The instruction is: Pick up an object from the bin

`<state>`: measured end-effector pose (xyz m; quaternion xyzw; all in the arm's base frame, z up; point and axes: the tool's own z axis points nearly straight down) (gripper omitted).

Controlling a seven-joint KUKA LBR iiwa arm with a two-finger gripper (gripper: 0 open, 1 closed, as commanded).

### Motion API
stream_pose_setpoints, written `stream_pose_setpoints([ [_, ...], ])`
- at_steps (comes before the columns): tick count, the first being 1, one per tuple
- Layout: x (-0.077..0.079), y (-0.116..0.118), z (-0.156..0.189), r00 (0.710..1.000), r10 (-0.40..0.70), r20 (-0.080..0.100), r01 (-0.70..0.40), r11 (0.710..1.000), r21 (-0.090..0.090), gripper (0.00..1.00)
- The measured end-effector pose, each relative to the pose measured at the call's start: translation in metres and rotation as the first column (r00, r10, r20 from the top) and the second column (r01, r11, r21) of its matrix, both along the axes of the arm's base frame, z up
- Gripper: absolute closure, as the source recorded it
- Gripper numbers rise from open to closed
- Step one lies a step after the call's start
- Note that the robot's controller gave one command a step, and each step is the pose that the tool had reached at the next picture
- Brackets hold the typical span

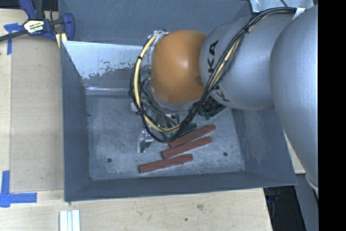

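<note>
The arm comes in from the right and bends down over the middle of the grey metal bin. Its rounded orange cover and a loop of yellow and black cables hide much of the wrist. Below them the metal tip of the gripper hangs low over the bin's floor, a little left of centre. Whether it is released or clenched cannot be told, since the cover and cables screen most of it. Nothing can be seen held in it.

Three flat reddish-brown sticks lie on the floor toward the near side, just right of the gripper. All three slant the same way, with their right ends farther off. The farthest stick has its left end tucked under the cables. The middle stick lies close beside it. The nearest stick lies more to the left, and its left end sits near the gripper's tip, seemingly with a small gap between them. The gripper is not around any of the three.
</note>
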<state>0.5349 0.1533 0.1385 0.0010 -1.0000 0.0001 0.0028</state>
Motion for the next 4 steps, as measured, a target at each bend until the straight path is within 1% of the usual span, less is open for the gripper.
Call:
stream_pose_setpoints([
  [1, 0.002, -0.001, 0.004, 1.0, -0.002, 0.008, 0.002, 1.0, 0.001, 0.0],
  [2, -0.02, -0.049, -0.011, 0.998, -0.066, 0.008, 0.066, 0.998, 0.002, 0.0],
  [3, -0.036, -0.059, -0.041, 0.999, 0.036, 0.007, -0.036, 0.999, -0.003, 0.0],
  [4, -0.04, -0.077, -0.04, 0.978, 0.208, 0.005, -0.208, 0.978, 0.002, 0.0],
])
